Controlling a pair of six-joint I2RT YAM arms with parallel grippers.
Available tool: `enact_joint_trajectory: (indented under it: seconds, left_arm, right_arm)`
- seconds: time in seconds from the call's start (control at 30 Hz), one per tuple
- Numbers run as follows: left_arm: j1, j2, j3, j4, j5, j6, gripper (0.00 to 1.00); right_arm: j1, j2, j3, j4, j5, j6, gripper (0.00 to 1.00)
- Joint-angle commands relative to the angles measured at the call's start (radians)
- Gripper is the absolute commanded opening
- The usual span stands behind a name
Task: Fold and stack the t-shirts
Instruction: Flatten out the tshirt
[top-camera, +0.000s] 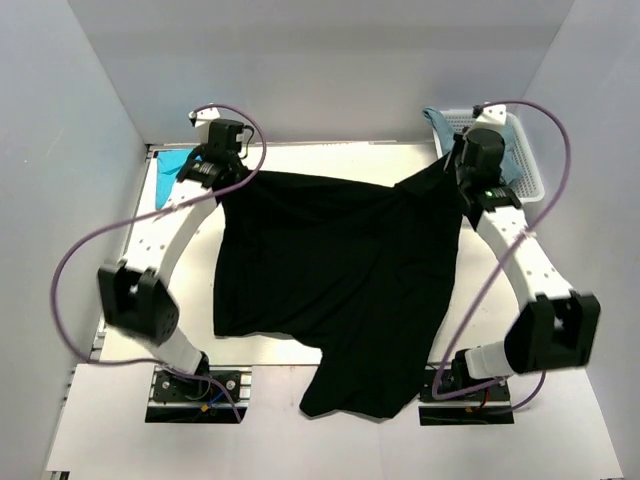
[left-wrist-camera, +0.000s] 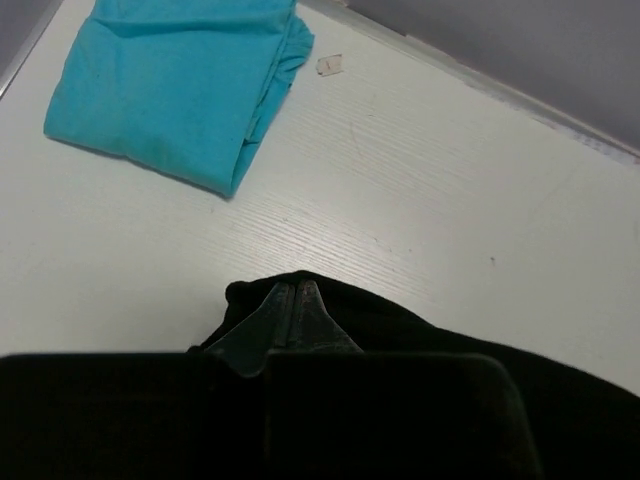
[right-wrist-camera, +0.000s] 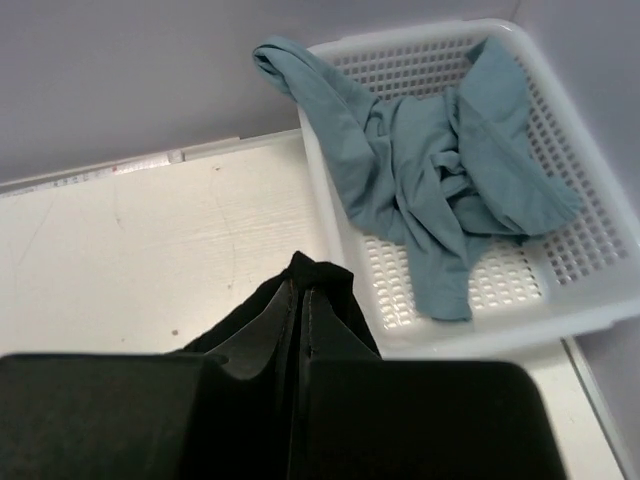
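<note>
Spreading across the top view, a white table (top-camera: 340, 160) sat boxed in by plain pale grey walls (top-camera: 320, 60) on three sides. A large black t-shirt (top-camera: 330, 270) lay opened out over most of the table, and its lower part reached down between the two arm bases. The left pincer (top-camera: 215, 175) met the shirt's far left corner and the right pincer (top-camera: 455, 170) its far right corner. A folded teal t-shirt (top-camera: 172, 162) lay just beyond the left pincer, and a white mesh basket (top-camera: 525, 165) stood at the far right.

From the left wrist, the tabletop showed a faint wood grain. The fingers were clenched on a fold of black cloth. The teal t-shirt lay well apart, up and to the left, with a small pale scrap (left-wrist-camera: 329, 64) beside it.

From the right wrist, the fingers were likewise pinched tight on black cloth. The basket stood just beyond them. A crumpled greyish-blue t-shirt (right-wrist-camera: 430, 180) lay inside it, one end draped over the far rim.
</note>
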Motion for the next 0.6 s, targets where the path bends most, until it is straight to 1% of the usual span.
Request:
enact_joint_trajectory:
  seconds: [0.0, 0.1, 0.13, 0.17, 0.23, 0.27, 0.3, 0.33, 0.37, 0.4, 0.43, 0.47, 0.5, 0.53, 0.57]
  left_arm:
    - [0.057, 0.115, 0.091, 0.071, 0.03, 0.01, 0.0]
    - [0.093, 0.218, 0.19, 0.093, 0.069, 0.032, 0.0]
    - [0.103, 0.29, 0.247, 0.107, 0.078, 0.032, 0.0]
    - [0.118, 0.327, 0.275, 0.117, 0.089, 0.042, 0.0]
    - [0.127, 0.404, 0.374, 0.117, 0.127, 0.056, 0.0]
    - [0.143, 0.484, 0.409, 0.117, 0.147, 0.056, 0.0]
    - [0.156, 0.525, 0.483, 0.117, 0.161, 0.087, 0.0]
    - [0.157, 0.562, 0.517, 0.13, 0.175, 0.102, 0.07]
    - [0.166, 0.639, 0.598, 0.13, 0.187, 0.136, 0.58]
    - [0.166, 0.64, 0.641, 0.13, 0.187, 0.136, 0.88]
    - [0.176, 0.707, 0.686, 0.119, 0.202, 0.145, 1.0]
    - [0.176, 0.74, 0.735, 0.096, 0.251, 0.145, 1.0]
    - [0.186, 0.758, 0.809, 0.096, 0.276, 0.156, 1.0]
    - [0.186, 0.772, 0.824, 0.087, 0.302, 0.156, 1.0]
    - [0.186, 0.76, 0.824, 0.11, 0.351, 0.156, 1.0]
  right_arm:
    - [-0.008, 0.066, 0.103, 0.144, 0.01, 0.002, 0.0]
    - [-0.008, 0.203, 0.19, 0.167, -0.001, 0.0, 0.0]
    - [-0.008, 0.229, 0.207, 0.166, -0.002, -0.001, 0.0]
    - [-0.008, 0.307, 0.251, 0.161, -0.002, -0.001, 0.0]
    - [-0.009, 0.364, 0.325, 0.157, 0.009, -0.003, 0.0]
    - [-0.008, 0.393, 0.412, 0.149, 0.024, -0.004, 0.0]
    - [-0.008, 0.492, 0.452, 0.14, 0.027, -0.006, 0.0]
    - [-0.008, 0.525, 0.492, 0.093, 0.029, -0.016, 0.0]
    - [-0.006, 0.639, 0.637, 0.042, 0.019, -0.039, 0.04]
    - [-0.005, 0.64, 0.691, 0.041, 0.018, -0.039, 0.04]
    - [-0.003, 0.75, 0.742, -0.027, 0.015, -0.062, 0.28]
    - [-0.003, 0.789, 0.875, -0.108, 0.004, -0.067, 0.41]
    - [-0.003, 0.845, 1.008, -0.154, 0.001, -0.07, 0.54]
    - [0.0, 0.879, 1.101, -0.275, -0.014, -0.07, 0.83]
    - [0.001, 0.878, 1.114, -0.29, -0.03, -0.073, 0.9]
